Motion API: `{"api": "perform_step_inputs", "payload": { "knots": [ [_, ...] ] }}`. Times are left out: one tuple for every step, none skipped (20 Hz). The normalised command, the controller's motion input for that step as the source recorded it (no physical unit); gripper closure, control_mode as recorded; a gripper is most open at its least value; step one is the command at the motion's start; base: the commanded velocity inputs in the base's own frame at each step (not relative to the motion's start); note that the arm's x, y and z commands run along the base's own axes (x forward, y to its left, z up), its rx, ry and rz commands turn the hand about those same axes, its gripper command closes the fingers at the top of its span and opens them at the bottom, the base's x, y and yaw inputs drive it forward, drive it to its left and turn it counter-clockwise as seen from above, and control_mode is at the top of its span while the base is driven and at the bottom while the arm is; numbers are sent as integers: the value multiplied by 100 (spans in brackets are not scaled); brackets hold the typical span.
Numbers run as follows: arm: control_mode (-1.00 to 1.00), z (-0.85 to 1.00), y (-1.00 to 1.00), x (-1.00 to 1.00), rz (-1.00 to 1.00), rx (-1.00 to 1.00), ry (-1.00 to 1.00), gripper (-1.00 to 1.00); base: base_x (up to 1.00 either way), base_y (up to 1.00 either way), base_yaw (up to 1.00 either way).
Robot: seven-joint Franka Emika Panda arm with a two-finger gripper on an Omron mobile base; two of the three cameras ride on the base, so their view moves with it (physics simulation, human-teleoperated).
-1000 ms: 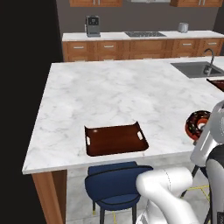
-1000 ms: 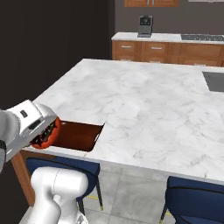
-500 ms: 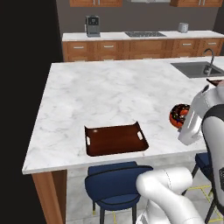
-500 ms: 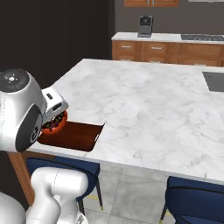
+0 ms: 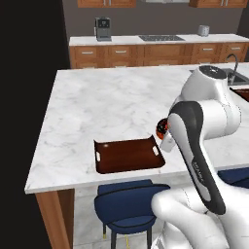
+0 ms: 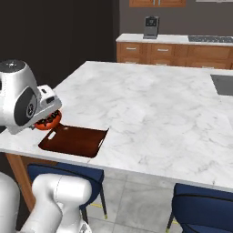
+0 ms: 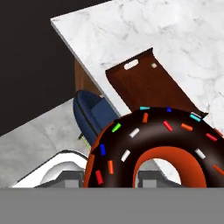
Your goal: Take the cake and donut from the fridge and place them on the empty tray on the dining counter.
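My gripper (image 7: 109,179) is shut on the donut (image 7: 157,144), a dark chocolate-glazed ring with coloured sprinkles. In the left base view the donut (image 5: 162,127) hangs just above the right short end of the tray (image 5: 129,154), half hidden by the arm. From the right base view the donut (image 6: 48,122) hovers over the tray's (image 6: 73,139) left end, under the gripper (image 6: 48,116). The dark reddish-brown tray (image 7: 148,83) lies empty near the front edge of the marble dining counter (image 5: 112,97). The cake and the fridge are out of view.
Blue stools (image 5: 129,204) (image 6: 205,200) stand under the counter's front edge. A sink (image 5: 238,75) is set into the counter at the far right. A coffee machine (image 5: 102,28) sits on the back counter with wooden drawers.
The arm has swung left along the counter's front, carrying the donut from the right side to the tray's near end. The tray has not moved.
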Motion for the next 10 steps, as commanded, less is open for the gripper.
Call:
{"api": "perform_step_inputs", "payload": {
  "knots": [
    [-100,-31,41,60,0,-1,20,100,0,0,0],
    [-100,-28,30,49,0,0,15,100,0,0,0],
    [-100,-26,30,42,-3,0,13,100,0,0,0],
    [-100,-26,34,43,-8,0,13,100,0,0,0],
    [-100,-27,35,46,-10,0,10,100,0,0,0],
    [-100,-29,38,46,-11,0,6,100,0,0,0],
    [-100,-29,32,43,-11,0,4,100,0,0,0],
    [-100,-30,32,35,-11,0,1,100,0,0,0],
    [-100,-31,31,29,-11,0,0,100,0,0,0],
    [-100,-35,28,23,-11,0,0,100,0,0,0]
  ]
}}
